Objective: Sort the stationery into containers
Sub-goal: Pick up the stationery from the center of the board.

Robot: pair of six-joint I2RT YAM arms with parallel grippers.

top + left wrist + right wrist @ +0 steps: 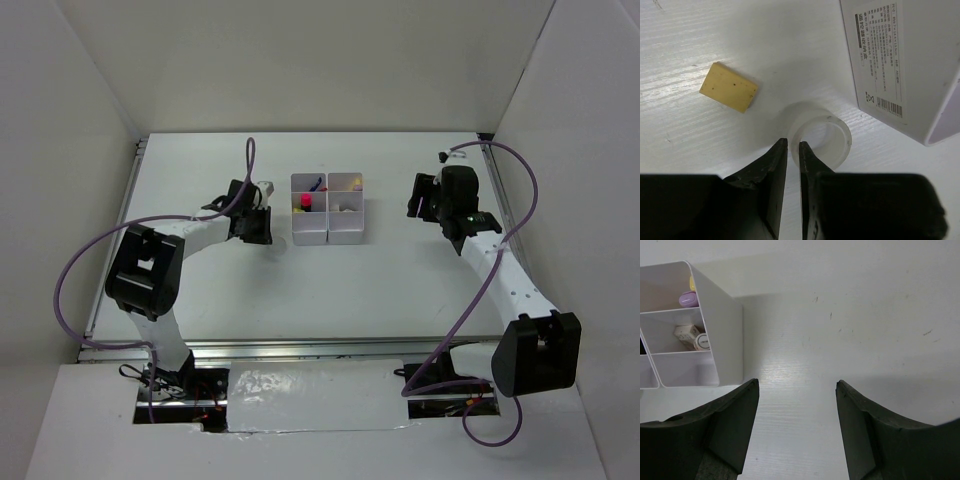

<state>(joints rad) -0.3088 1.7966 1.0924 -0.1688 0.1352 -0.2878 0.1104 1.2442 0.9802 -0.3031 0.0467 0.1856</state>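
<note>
Left wrist view is showing the left fingers pinching down to a narrow slit on the near wall of the clear tape ring. The ring is lying flat on the counter between the tan eraser and the white containers. The right fingers are hanging spread wide, holding nothing, over the counter just beside the containers, where a lilac tube is sitting in an end compartment.

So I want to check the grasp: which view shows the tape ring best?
Left wrist: the tape ring sits mid-frame, close up, right at the left gripper. The top external view is too distant to make it out; the right wrist view misses it.
</note>
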